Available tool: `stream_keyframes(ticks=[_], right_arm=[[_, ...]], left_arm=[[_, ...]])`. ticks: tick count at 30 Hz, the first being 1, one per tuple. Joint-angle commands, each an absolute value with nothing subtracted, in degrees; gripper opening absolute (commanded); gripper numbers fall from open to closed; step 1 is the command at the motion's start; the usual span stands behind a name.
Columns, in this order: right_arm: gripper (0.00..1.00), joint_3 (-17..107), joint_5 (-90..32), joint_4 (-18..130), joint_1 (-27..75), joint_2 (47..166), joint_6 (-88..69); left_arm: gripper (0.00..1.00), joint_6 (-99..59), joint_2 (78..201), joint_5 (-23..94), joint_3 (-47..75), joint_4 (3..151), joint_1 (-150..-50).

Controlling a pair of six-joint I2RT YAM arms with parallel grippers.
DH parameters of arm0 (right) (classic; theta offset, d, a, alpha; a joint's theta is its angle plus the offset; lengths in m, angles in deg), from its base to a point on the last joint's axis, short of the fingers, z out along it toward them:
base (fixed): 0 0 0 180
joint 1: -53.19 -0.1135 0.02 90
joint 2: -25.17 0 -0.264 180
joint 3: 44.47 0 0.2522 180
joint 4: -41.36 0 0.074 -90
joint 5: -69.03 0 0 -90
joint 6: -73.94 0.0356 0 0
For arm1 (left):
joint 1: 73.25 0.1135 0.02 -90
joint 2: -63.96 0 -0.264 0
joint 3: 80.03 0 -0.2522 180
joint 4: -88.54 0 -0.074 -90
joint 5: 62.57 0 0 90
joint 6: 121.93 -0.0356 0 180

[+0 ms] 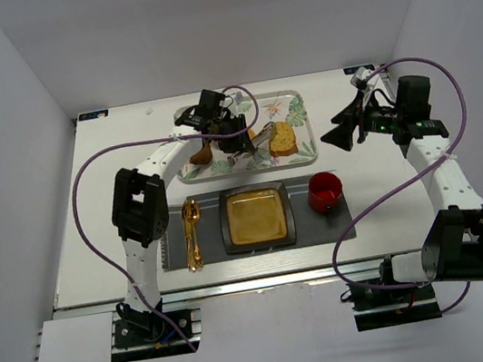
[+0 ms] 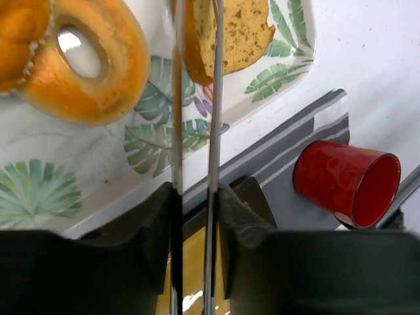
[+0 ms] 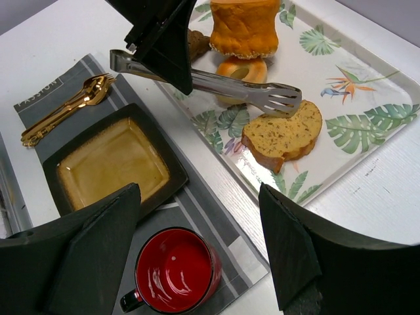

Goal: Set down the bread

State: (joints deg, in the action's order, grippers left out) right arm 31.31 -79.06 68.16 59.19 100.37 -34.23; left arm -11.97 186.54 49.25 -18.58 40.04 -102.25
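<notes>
bread (image 3: 282, 134) on leafy tray (image 3: 387, 92), tongs (image 3: 262, 92) near

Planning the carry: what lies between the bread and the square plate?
In the right wrist view, tray floor and rim, then grey placemat, lie between bread and plate.

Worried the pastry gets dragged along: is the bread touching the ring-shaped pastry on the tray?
Apart. The left wrist view shows a strip of leaf-printed tray between the bread and the ring-shaped pastry.
</notes>
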Motion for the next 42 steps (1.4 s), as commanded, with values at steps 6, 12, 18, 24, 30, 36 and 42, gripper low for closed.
stream_keyframes(ticks=[6,12,18,24,30,36,42], right_arm=[[0.78,31.6,-81.0,66.28,59.35,99.53,-34.08],[0.78,31.95,-81.35,67.07,59.43,99.27,-34.6],[0.78,31.87,-81.26,68.21,59.43,99.18,-35.57],[0.78,31.95,-82.05,68.65,59.17,99.62,-35.75],[0.78,33.44,-82.14,70.59,57.85,100.76,-37.15],[0.78,33.62,-82.14,71.03,57.23,100.41,-37.33],[0.78,32.83,-82.32,71.03,57.15,99.53,-37.59]], left_arm=[[0.07,-10.84,181.57,53.09,-17.42,41.55,-102.52],[0.01,-6.36,168.83,56.07,-10.76,47.53,-102.43],[0.0,-8.46,150.82,57.58,6.46,42.36,-102.35],[0.0,-8.91,134.99,60.12,26.08,38.05,-101.56],[0.01,-9.96,130.67,64.96,34.7,37.43,-101.55],[0.49,-10.75,129.7,60.04,36.73,37.16,-101.55],[0.57,-9.26,129.35,52.77,30.07,36.46,-101.47]])
